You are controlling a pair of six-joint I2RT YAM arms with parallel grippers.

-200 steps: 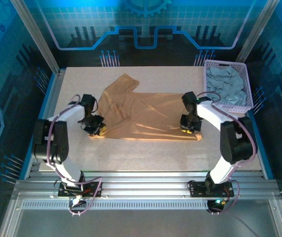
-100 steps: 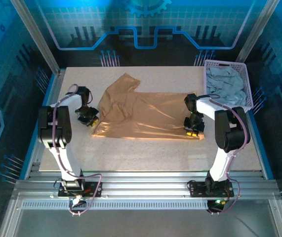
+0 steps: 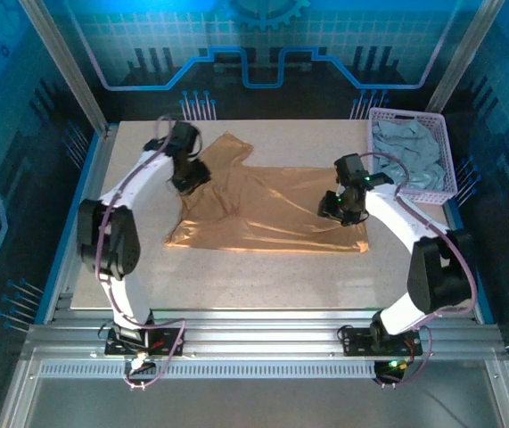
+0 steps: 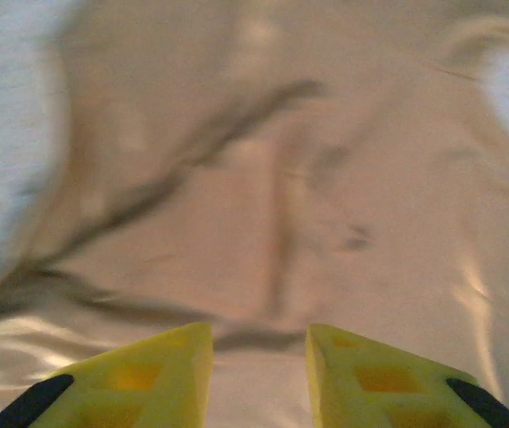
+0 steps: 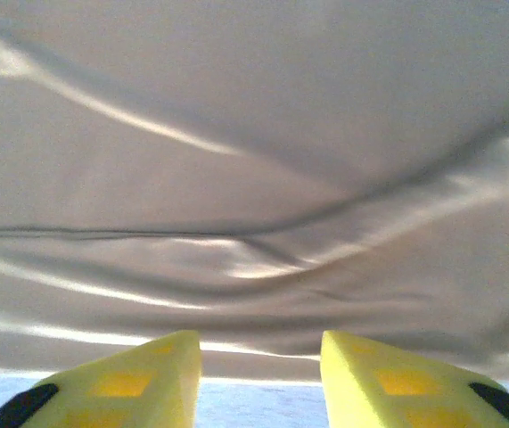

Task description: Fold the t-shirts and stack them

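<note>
Tan t-shirt (image 3: 263,214) spread on table (image 3: 263,285), left pincer (image 4: 258,334) and right pincer (image 5: 261,343) over it, both parted, empty.

A spread t-shirt (image 3: 263,209) lay across the middle of the tabletop (image 3: 272,276), with one sleeve reaching toward the far left. The left gripper (image 3: 190,174) hung over that far-left part of the shirt, and the right gripper (image 3: 343,205) hung over its right side, near the edge. A basket (image 3: 414,193) stood at the far right corner of the tabletop, just right of the shirt, and a bundled t-shirt (image 3: 406,156) lay inside it
</note>
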